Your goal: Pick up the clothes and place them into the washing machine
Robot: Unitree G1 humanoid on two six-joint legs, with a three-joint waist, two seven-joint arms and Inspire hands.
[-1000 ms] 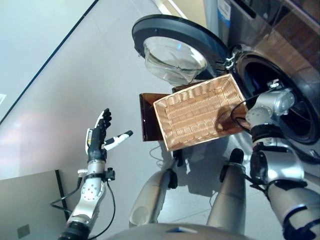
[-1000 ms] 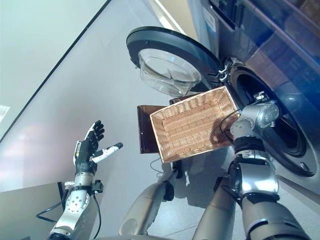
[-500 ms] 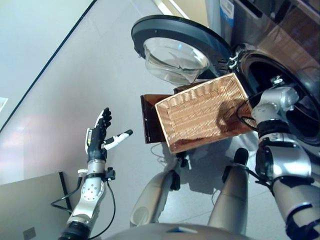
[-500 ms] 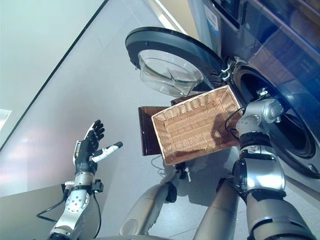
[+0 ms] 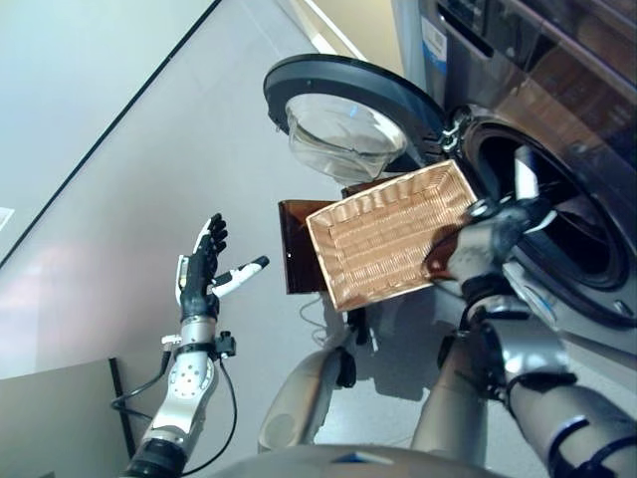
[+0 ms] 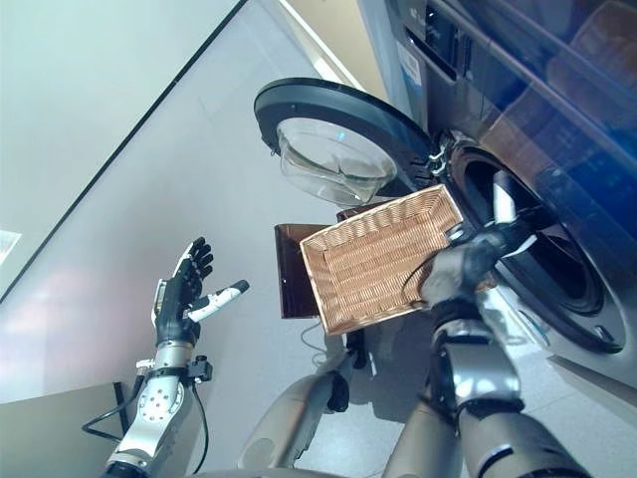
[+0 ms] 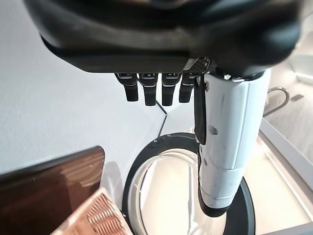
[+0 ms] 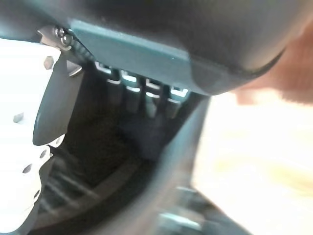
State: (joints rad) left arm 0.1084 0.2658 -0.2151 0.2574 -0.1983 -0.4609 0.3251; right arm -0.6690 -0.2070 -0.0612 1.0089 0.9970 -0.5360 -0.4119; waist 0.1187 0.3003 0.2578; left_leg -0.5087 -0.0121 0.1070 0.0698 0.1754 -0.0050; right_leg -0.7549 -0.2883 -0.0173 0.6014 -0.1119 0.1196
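The shallow wicker basket rests on the low dark brown box beside the washing machine; its inside shows bare wicker. My right hand is at the front rim of the dark drum opening, just past the basket's right edge, with its white thumb raised. In the right wrist view its fingers are straight against the dark drum and hold nothing. My left hand is raised over the floor, far left of the basket, open and empty; it also shows in the left wrist view.
The round machine door stands wide open above the basket and also shows in the left wrist view. The machine's front panel fills the upper right. Pale grey floor lies to the left.
My right hand has drawn back out of the drum to its rim, beside the basket. The camera has shifted a little. The left hand has stayed raised.
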